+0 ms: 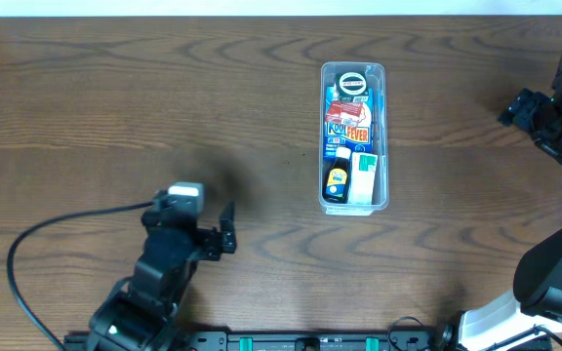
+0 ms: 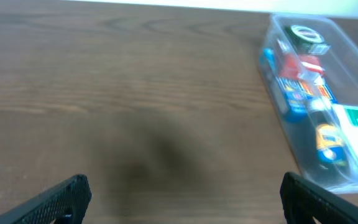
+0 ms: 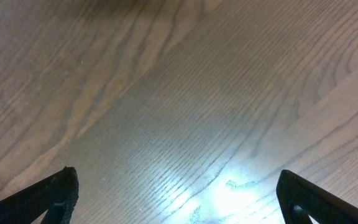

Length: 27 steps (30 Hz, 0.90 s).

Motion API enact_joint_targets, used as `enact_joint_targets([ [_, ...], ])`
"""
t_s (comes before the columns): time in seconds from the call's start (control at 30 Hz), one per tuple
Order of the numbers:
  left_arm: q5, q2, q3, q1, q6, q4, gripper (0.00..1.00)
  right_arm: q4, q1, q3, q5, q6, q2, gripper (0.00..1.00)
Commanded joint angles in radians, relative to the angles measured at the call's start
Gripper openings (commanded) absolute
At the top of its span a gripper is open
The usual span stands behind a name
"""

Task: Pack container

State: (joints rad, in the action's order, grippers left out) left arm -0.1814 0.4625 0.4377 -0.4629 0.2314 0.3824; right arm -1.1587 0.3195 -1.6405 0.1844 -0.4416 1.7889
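We see the container (image 1: 386, 146) standing lengthwise right of centre in the overhead view, its upper end toward the top of the frame, resting on the brown wood-grain surface (image 1: 115, 97). It is filled. A round black-and-white item (image 1: 352, 82) lies at its upper end, with a red-and-blue pack (image 1: 347, 122) below it. At the lower end a small yellow-and-black item (image 1: 337, 180) lies beside a white-and-green box (image 1: 364, 175).

The left fingers (image 1: 228, 228) sit at the lower left of the overhead frame, pointing toward the top of the frame and well apart from the container. In the left wrist view they are spread wide with nothing between them. The container runs down the right side of that frame, slightly blurred. A black cable (image 1: 37, 244) loops from the left arm toward the bottom left corner.

The right fingers (image 1: 527, 109) are at the upper right edge of the overhead frame, well apart from the container. In the right wrist view they also stand wide apart and hold nothing, with only bare surface and a bright glare between them.
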Motion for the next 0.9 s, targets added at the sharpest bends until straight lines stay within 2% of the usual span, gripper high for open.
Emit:
enact_joint_targets([
  [0.0, 0.072, -0.08, -0.084, 0.095, -0.013, -0.056, 0.98, -0.001, 0.001, -0.001, 0.014, -0.018, 0.003, 0.99],
  [0.33, 0.074, -0.24, -0.19, 0.28, -0.013, -0.094, 0.98, -0.001, 0.001, -0.001, 0.014, -0.018, 0.003, 0.99],
  [0.53, 0.072, -0.286, -0.225, 0.312, -0.014, -0.11, 0.98, -0.001, 0.001, -0.001, 0.014, -0.018, 0.003, 0.99],
  [0.87, 0.086, -0.39, -0.404, 0.334, -0.013, -0.393, 0.98, -0.001, 0.001, -0.001, 0.014, -0.018, 0.003, 0.99],
])
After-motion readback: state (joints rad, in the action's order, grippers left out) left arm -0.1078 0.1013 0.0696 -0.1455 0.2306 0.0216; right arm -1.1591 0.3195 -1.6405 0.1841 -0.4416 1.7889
